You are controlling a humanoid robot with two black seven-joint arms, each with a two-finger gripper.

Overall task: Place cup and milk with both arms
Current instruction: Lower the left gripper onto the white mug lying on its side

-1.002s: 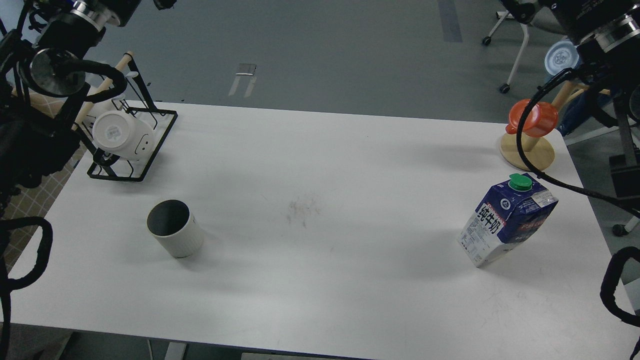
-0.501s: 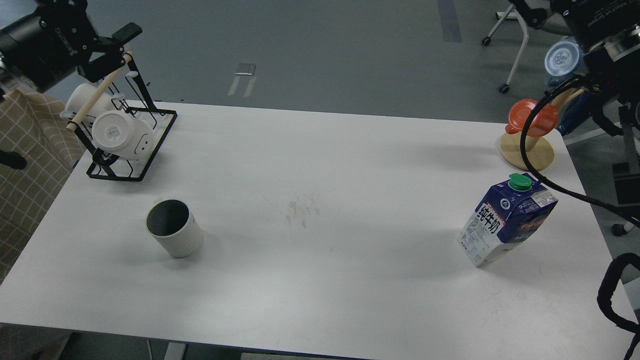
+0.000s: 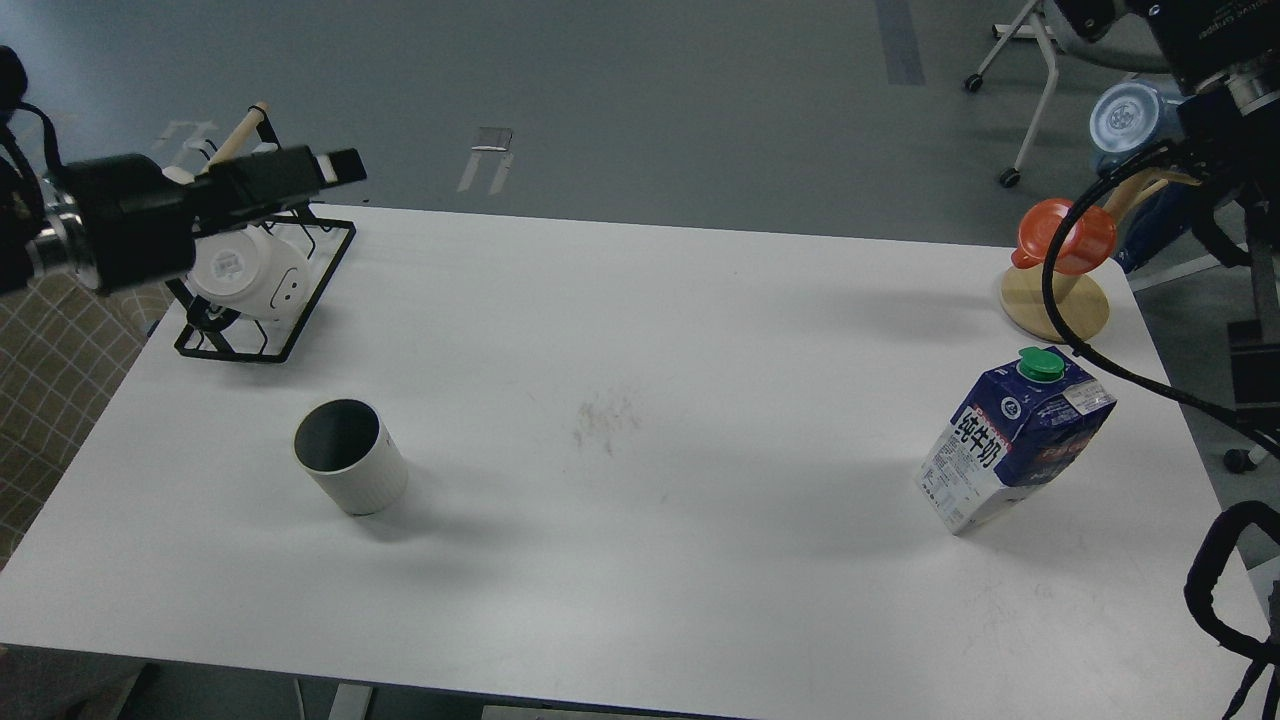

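A white ribbed cup (image 3: 352,472) with a dark inside stands upright on the left part of the white table (image 3: 640,330). A blue and white milk carton (image 3: 1012,441) with a green cap stands at the right, leaning a little. My left gripper (image 3: 335,168) reaches in from the left, above the back left corner and well behind the cup. It is seen from the side, so I cannot tell its fingers apart. Only upper parts of my right arm (image 3: 1215,60) show at the top right, far behind the carton; its gripper is out of view.
A black wire rack (image 3: 262,318) holding white mugs stands at the back left, just under my left gripper. An orange cup (image 3: 1068,235) hangs on a round wooden stand (image 3: 1055,305) at the back right. Black cables (image 3: 1100,365) loop near the carton. Office chairs stand behind.
My left arm has swung down and to the right; its gripper now points right over the wire rack. The right arm has shifted slightly to the right. Cup and carton have not moved.
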